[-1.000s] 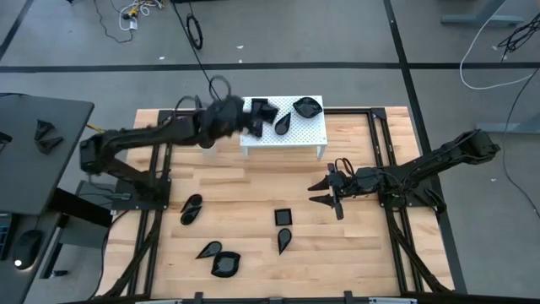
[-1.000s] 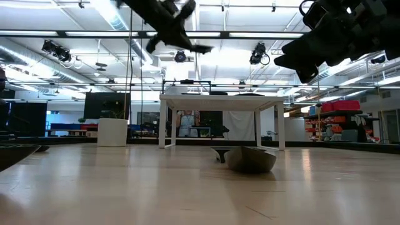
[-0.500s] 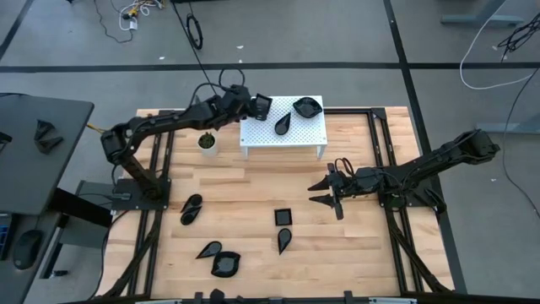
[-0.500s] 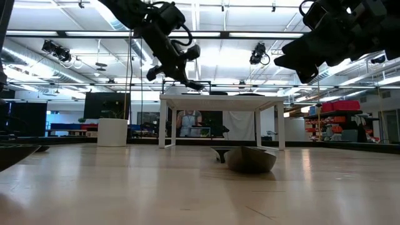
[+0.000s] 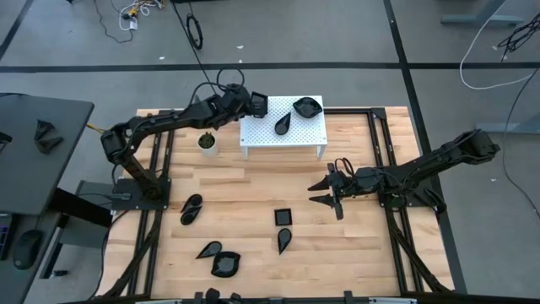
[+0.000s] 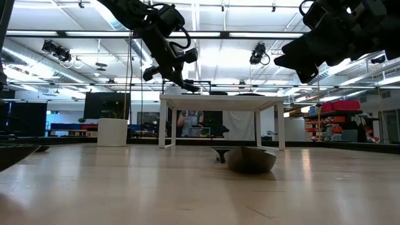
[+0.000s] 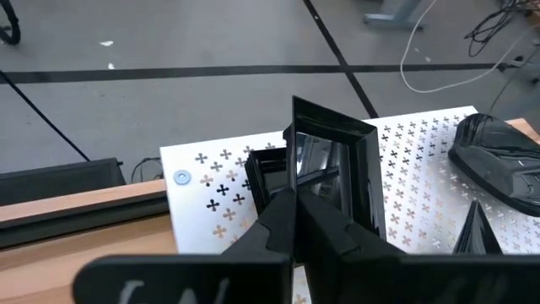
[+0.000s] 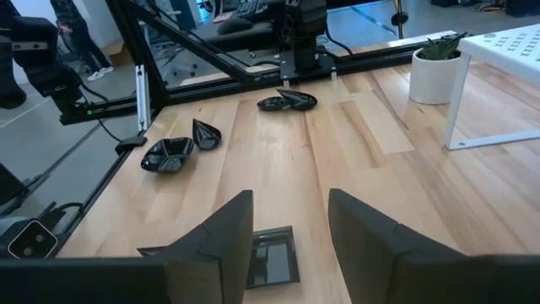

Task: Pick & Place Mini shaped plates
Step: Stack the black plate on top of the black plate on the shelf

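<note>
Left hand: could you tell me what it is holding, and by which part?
The left hand pinches a square plate by its near rim, over the white stand.

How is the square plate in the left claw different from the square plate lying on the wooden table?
The held square plate stands on edge over the white perforated stand, pinched in the shut left claw. The table square plate lies flat on the wood, and nothing grips it; the open right claw hangs beside it. Both are small, glossy and black.

Bare table (image 5: 245, 198) lies open between my claws; the white stand (image 5: 304, 139) and plant pot (image 5: 207, 142) crowd the far edge.
</note>
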Tool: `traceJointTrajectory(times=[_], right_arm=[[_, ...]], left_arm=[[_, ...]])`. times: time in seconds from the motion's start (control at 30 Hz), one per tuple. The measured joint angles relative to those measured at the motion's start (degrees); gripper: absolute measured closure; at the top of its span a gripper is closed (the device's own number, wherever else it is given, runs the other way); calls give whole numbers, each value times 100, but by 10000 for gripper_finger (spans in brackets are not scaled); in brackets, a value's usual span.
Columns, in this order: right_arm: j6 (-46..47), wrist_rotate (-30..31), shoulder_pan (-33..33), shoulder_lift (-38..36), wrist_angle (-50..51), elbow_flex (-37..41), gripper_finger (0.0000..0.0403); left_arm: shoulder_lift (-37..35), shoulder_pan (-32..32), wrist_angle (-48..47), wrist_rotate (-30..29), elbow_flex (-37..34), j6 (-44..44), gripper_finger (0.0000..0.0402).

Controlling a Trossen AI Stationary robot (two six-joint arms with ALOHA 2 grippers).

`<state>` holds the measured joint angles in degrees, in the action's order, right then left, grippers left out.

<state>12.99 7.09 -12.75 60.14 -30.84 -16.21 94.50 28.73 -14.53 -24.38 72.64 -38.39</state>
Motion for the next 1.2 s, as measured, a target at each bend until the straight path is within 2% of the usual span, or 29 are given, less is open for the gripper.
traceJointTrajectory(times=[0.1,0.37,0.53,0.63,0.7,0.8,0.93,1.07,1.2], right_arm=[[0,0,0,0,-1,0,246],[0,0,2,0,1,0,246],[0,0,1,0,4,0,246],[0,0,2,0,20,0,246],[0,0,2,0,46,0,246],[0,0,2,0,45,0,246],[0,0,2,0,43,0,246],[0,0,1,0,43,0,246],[-21,0,1,0,43,0,246]], left_arm=[[0,-2,1,2,0,2,367],[0,-2,4,118,0,11,277],[-114,29,0,869,-2,565,245],[-324,-49,-201,1423,-2,805,241],[-492,-263,-581,1514,-2,914,243],[-716,-914,-1447,1262,0,968,251],[-826,-2210,-2729,484,0,416,262],[-773,-3646,-3729,-16,0,-944,270],[-585,-4995,-3999,-260,-2,-2410,271]])
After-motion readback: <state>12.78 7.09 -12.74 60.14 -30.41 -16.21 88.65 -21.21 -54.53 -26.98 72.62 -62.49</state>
